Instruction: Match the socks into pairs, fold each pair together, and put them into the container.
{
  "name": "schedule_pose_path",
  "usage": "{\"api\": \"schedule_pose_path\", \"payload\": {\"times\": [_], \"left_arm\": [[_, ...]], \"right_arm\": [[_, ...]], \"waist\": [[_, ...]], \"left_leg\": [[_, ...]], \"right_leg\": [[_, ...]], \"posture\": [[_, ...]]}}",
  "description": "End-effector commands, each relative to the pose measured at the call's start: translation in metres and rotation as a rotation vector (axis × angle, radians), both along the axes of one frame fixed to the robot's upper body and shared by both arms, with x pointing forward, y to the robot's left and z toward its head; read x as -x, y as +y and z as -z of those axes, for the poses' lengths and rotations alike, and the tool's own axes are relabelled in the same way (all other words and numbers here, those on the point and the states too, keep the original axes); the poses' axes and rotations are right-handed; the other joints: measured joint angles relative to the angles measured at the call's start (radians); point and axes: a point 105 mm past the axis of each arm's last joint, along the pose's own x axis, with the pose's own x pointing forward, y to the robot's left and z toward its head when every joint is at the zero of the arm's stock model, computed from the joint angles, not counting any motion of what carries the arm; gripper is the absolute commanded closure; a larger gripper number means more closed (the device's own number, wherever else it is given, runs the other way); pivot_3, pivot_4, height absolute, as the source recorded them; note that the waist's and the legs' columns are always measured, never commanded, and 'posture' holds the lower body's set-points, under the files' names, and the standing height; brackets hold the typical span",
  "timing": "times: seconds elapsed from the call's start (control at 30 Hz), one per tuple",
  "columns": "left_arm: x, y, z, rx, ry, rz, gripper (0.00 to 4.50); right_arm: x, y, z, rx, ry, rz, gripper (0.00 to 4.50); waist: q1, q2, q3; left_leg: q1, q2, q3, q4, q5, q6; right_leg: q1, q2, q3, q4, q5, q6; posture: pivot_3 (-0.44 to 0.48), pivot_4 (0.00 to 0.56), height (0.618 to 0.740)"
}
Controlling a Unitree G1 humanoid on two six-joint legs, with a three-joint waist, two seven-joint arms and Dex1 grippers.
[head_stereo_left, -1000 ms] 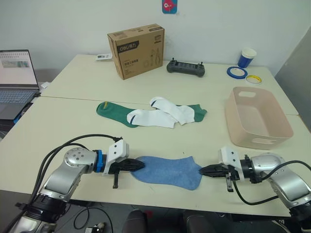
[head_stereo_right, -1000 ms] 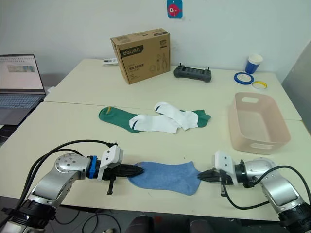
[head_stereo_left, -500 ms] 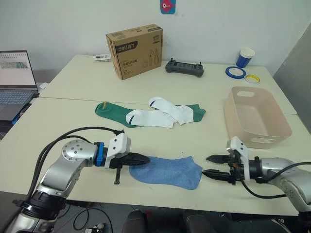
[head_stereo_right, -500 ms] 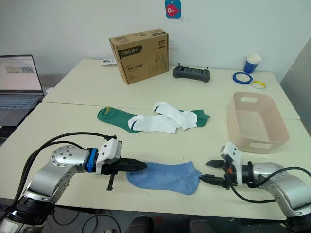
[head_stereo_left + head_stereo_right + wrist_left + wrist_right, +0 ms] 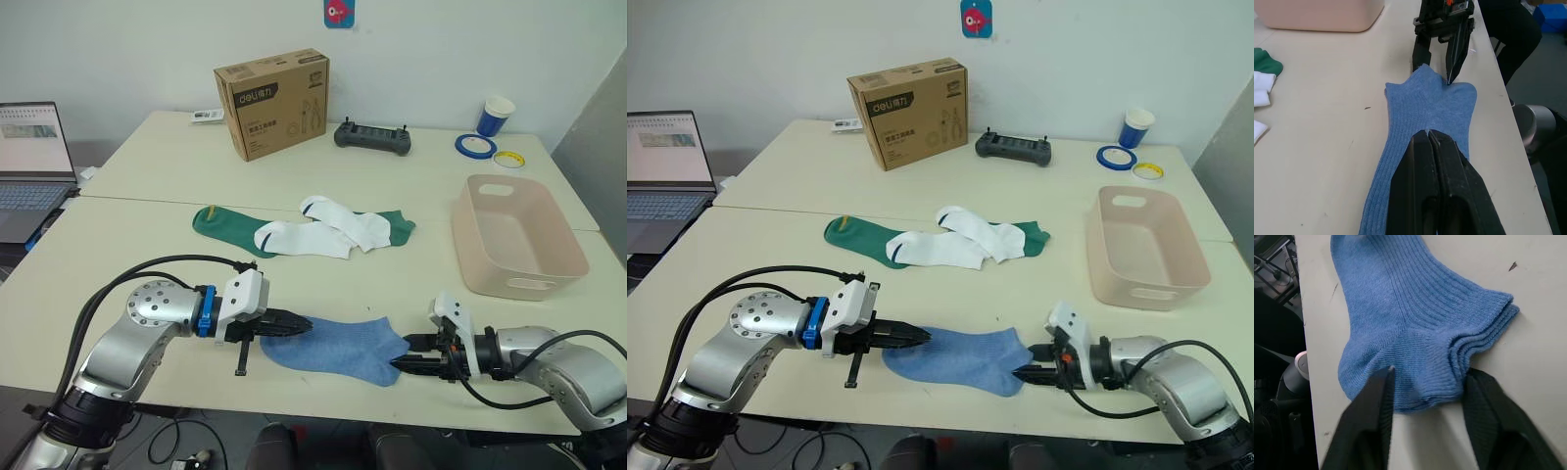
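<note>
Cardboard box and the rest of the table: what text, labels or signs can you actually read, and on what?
"deli": white brand name on the cardboard box.
Other print and the tool drawing on the box: too small to read.
Laptop screen: text too small to read.
Wall sticker: a red figure on blue, no readable words.
Blue cup: no legible text.

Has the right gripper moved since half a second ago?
Yes. The right gripper has closed in toward the blue sock pair, away from the pink container, its open fingers now straddling the sock's end.
</note>
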Motion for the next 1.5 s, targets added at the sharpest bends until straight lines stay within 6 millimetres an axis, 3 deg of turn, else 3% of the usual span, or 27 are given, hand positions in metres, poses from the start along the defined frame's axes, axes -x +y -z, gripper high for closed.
{"api": "schedule_pose_path", "payload": {"times": [0.03, 0.1, 0.37, 0.5, 0.77, 0.93, 1.1, 1.3, 1.5], "left_arm": [[0.003, -0.001, -0.007, 0.018, -0.034, 0.004, 4.5], [0.004, -0.001, -0.006, 0.018, -0.033, 0.005, 4.5], [-0.001, -0.005, 0.001, 0.007, -0.027, 0.019, 4.5], [-0.009, -0.019, 0.017, -0.016, -0.018, 0.024, 4.5], [-0.021, -0.039, 0.035, -0.037, 0.016, 0.009, 4.5], [-0.016, -0.033, 0.053, -0.134, 0.068, 0.013, 4.5], [-0.026, -0.027, 0.068, -0.202, 0.033, -0.057, 4.5], [-0.021, -0.03, 0.079, -0.219, 0.06, -0.037, 4.5], [-0.02, -0.033, 0.079, -0.209, 0.069, -0.034, 4.5]], "right_arm": [[-0.003, -0.004, -0.001, 0.0, -0.003, 0.012, 3.76], [-0.007, -0.011, -0.002, 0.0, 0.002, 0.029, 4.48], [-0.025, -0.032, -0.018, -0.006, 0.008, 0.04, 4.48], [-0.026, -0.042, -0.022, -0.005, 0.039, 0.0, 4.48], [-0.028, -0.044, -0.028, -0.023, 0.06, -0.019, 4.48], [-0.025, -0.044, -0.031, -0.032, 0.072, -0.035, 4.48], [-0.022, -0.036, -0.039, -0.071, 0.086, -0.066, 4.48], [-0.016, 0.003, -0.07, -0.259, 0.134, -0.124, 4.48], [-0.015, 0.031, -0.063, -0.286, 0.159, -0.161, 4.48]], "waist": [[0.0, 0.0, 0.0], [0.0, 0.0, 0.0], [0.0, 0.0, 0.0], [0.002, 0.0, 0.0], [0.001, 0.0, 0.0], [0.0, 0.0, 0.0], [0.0, 0.001, 0.0], [-0.001, 0.003, -0.002], [0.003, 0.002, -0.002]], "left_leg": [[0.0, 0.0, 0.0, 0.0, 0.0, 0.0], [0.0, 0.0, 0.0, 0.0, 0.0, 0.0], [0.0, 0.0, 0.001, 0.001, 0.0, 0.0], [0.0, -0.001, 0.0, 0.001, 0.0, 0.0], [0.0, 0.0, 0.0, 0.0, 0.0, 0.0], [0.0, 0.0, 0.0, 0.0, 0.0, 0.0], [0.0, 0.0, -0.001, 0.0, 0.0, 0.0], [0.001, 0.0, -0.001, 0.001, 0.0, 0.0], [0.0, -0.001, -0.001, 0.001, 0.0, 0.0]], "right_leg": [[0.0, 0.0, 0.0, 0.0, 0.0, 0.0], [0.0, 0.0, 0.0, 0.0, 0.0, 0.0], [0.0, -0.001, 0.001, 0.0, 0.001, 0.001], [0.0, 0.0, 0.0, 0.0, 0.001, 0.001], [0.0, 0.001, 0.0, 0.0, 0.0, 0.001], [0.0, 0.001, 0.0, 0.0, 0.001, 0.001], [0.0, 0.001, 0.0, 0.0, 0.001, 0.001], [0.001, 0.001, 0.001, 0.001, 0.002, 0.001], [0.002, 0.001, 0.0, 0.0, 0.002, 0.001]], "posture": [[0.0, 0.15, 0.74], [0.0, 0.15, 0.74], [0.0, 0.15, 0.74], [0.0, 0.15, 0.74], [0.0, 0.15, 0.74], [0.0, 0.15, 0.74], [0.0, 0.15, 0.74], [0.0, 0.15, 0.74], [0.0, 0.15, 0.74]]}}
